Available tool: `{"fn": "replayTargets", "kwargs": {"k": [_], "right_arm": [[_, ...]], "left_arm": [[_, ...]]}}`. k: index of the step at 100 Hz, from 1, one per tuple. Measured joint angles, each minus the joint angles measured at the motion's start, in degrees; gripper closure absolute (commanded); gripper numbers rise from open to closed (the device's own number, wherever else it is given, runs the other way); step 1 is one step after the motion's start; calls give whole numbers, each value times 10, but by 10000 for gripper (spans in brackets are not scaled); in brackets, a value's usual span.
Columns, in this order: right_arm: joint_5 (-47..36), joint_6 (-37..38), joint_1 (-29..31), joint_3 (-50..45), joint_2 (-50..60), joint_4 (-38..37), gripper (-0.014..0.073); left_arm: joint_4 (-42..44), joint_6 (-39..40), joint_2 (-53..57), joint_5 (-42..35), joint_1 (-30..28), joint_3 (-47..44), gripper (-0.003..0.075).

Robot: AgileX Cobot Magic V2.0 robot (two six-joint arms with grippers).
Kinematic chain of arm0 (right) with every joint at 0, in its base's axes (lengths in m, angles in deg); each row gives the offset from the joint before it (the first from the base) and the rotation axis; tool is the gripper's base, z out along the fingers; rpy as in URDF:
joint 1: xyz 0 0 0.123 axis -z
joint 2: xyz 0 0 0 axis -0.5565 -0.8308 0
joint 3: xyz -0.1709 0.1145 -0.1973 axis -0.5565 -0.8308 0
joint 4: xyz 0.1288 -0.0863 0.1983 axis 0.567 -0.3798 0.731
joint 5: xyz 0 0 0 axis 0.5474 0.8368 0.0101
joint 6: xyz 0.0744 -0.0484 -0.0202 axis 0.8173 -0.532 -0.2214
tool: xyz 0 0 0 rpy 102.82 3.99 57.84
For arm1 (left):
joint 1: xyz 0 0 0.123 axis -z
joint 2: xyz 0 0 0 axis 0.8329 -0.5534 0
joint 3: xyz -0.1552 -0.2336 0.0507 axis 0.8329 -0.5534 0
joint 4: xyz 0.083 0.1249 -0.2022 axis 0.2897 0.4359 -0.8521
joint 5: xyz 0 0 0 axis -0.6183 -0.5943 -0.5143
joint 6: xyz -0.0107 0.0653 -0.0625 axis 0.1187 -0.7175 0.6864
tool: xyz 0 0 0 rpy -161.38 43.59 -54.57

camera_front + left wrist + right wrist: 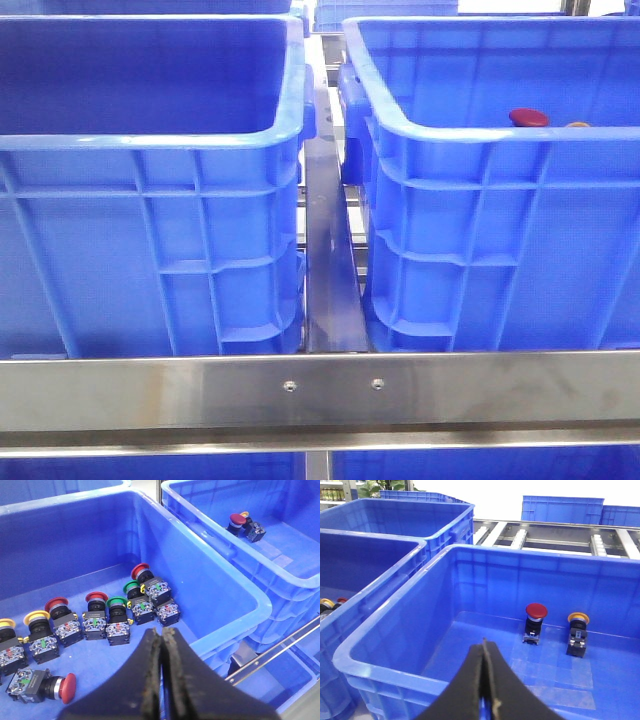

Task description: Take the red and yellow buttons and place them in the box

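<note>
Nearest, a steel rail [320, 392] crosses the front view below two blue crates that stand side by side with a narrow gap between them. Both grippers are pressed shut and hold nothing: the left gripper [161, 635] hovers over the near part of the left crate [150, 140], and the right gripper [484, 645] hangs over the near rim of the box [395, 666], the crate on the right.

Below the left gripper, the left crate's floor carries a loose row of push-button switches: a red one lying on its side [42, 686], two yellow-capped ones [37, 625], two upright red ones [59, 615], two green ones [116, 609], and another red one [141, 573] toward the crate's wall.

Farther on, inside the box, the red button [536, 622] and the yellow button [577, 632] stand upright on the floor, just beside each other but apart, close to the far wall. From the front, only their caps peek above the box's near rim.

Beyond the box lie roller tracks [550, 532] and more blue crates [562, 509].
</note>
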Motion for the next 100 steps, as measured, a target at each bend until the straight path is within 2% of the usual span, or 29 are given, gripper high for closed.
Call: {"fn": "replayTargets", "kwargs": {"k": [47, 63, 77, 100], "right_arm": [[0, -1, 0, 0, 0, 0, 655], [0, 0, 0, 0, 0, 0, 655], [0, 0, 0, 0, 0, 0, 655], [0, -1, 0, 0, 0, 0, 655]], "left_arm": [[0, 0, 0, -5, 0, -1, 740], [0, 0, 0, -75, -1, -29, 740], [19, 0, 16, -139, -27, -63, 740], [121, 115, 75, -171, -101, -120, 740]]}}
